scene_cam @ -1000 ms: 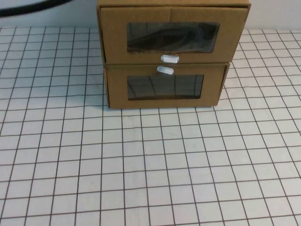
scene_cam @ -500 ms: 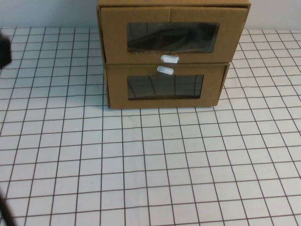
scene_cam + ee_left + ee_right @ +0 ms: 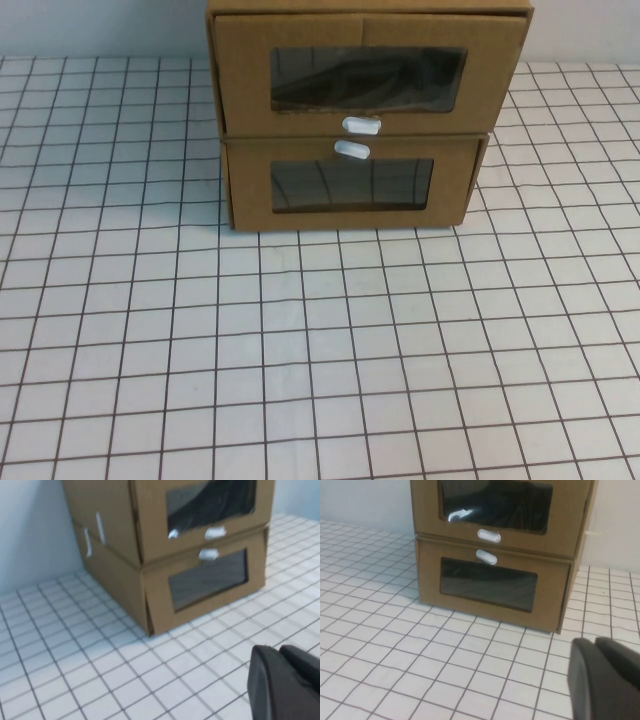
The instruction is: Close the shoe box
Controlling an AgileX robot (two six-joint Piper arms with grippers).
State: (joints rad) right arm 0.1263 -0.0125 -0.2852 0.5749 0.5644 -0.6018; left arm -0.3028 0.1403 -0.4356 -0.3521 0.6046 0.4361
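both fingers [image 3: 287,680] [image 3: 605,677] beside two boxes [image 3: 350,185]

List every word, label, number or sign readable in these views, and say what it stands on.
None. The shoe box, the lower drawer and the grid table cover carry no print. The white pull tab is blank. Left gripper and right gripper, both back from the boxes, show no markings.

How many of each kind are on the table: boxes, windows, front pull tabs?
Boxes: 2, the shoe box stacked on the lower box
Windows: 2, upper window and lower window
Pull tabs: 2, upper tab and lower tab
Total: 6
The left gripper and right gripper hang back from the boxes.
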